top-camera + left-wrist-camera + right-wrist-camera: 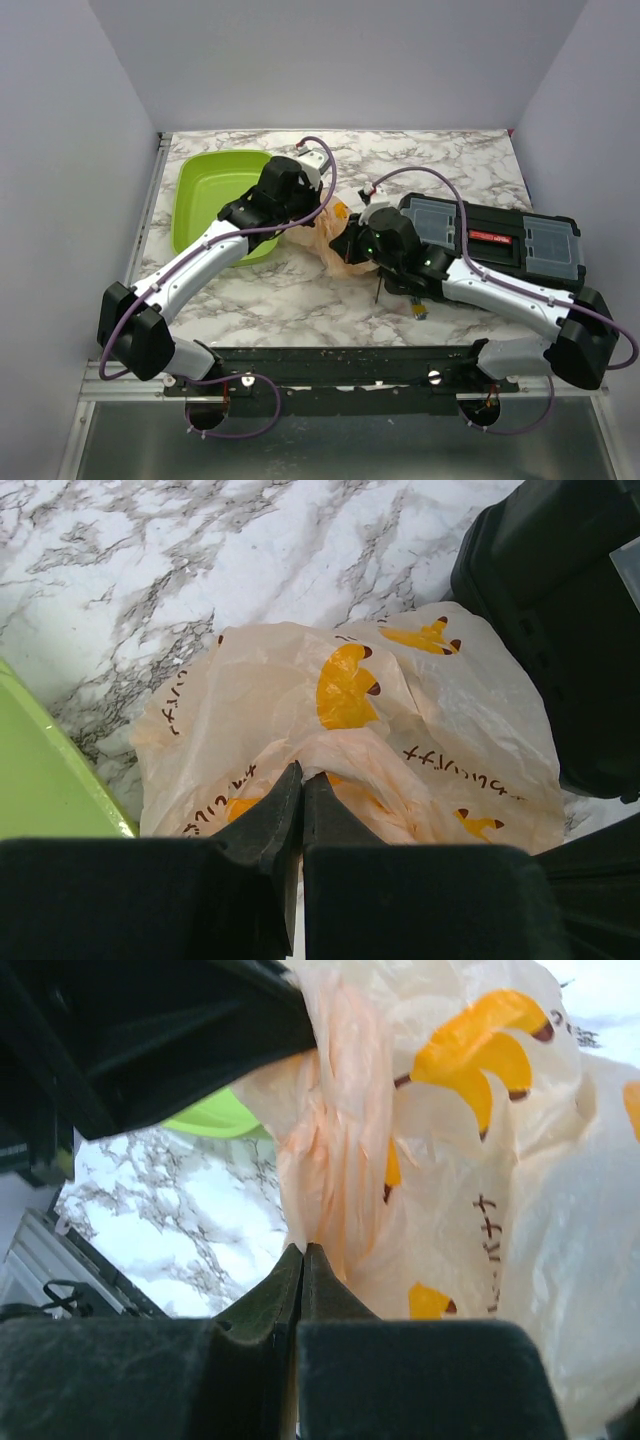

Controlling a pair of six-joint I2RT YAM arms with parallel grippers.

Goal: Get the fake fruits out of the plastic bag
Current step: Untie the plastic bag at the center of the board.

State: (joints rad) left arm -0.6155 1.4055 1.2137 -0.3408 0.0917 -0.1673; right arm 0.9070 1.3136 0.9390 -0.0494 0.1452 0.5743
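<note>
The plastic bag [328, 238] is a crinkled, translucent peach carrier bag with orange fruit prints, bunched on the marble between my two arms. In the left wrist view, my left gripper [302, 773] is shut on a raised fold of the bag [350, 710]. Over on the other side, my right gripper [302, 1248] is shut with a hanging fold of the bag [420, 1160] caught at its tips. From above, the left gripper [308, 220] meets the bag from the left and the right gripper [352, 250] from the right. The fake fruits are hidden; only flat prints show.
A lime-green tray [215, 200] lies behind and left of the bag, and its edge shows as a lime-green tray [40, 780] close by the left gripper. A black case with clear lids [500, 235] fills the right side. A small object [418, 310] lies near the front.
</note>
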